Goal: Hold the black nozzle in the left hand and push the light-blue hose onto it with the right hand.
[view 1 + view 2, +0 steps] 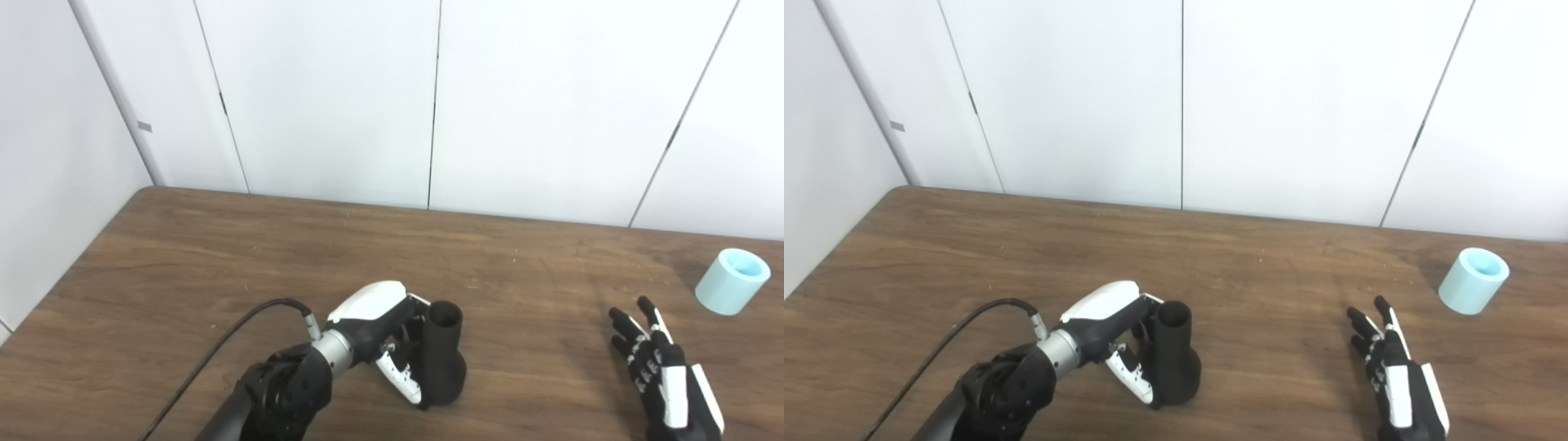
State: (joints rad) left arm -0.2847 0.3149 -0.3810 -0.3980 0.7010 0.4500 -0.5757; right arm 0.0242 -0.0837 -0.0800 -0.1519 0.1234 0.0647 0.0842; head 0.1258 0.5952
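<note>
The first half of the job looks close to settled. The left robot hand [392, 334] has its fingers and thumb wrapped around the black nozzle [442, 352], which stands upright on the desk [184, 257] with its wider flared base down and its open narrow neck pointing up. From this angle it is hard to say how firmly the fingers press on it, but they do curl against its side, so the nozzle reads as held, though its base seems to rest on the wood.

The second half has not begun. The right robot hand [664, 367] hovers low over the desk near the right edge, fingers spread and straight, holding nothing. The light-blue hose [732, 282], a short thick-walled tube section, stands upright on the desk well apart from that hand, further back and to the right, with its open end facing up and toward the camera. Still to come, as I judge it: reach for the hose, grasp it, carry it across to the nozzle and push it over the neck.

The nozzle is matte black and looks rigid, a smooth funnel-like form. The hose piece is pale, smooth and round, with a visibly thick rim. The desk is dark brown wood grain with faint scuffs. A black cable [233, 334] runs from the left wrist.
</note>
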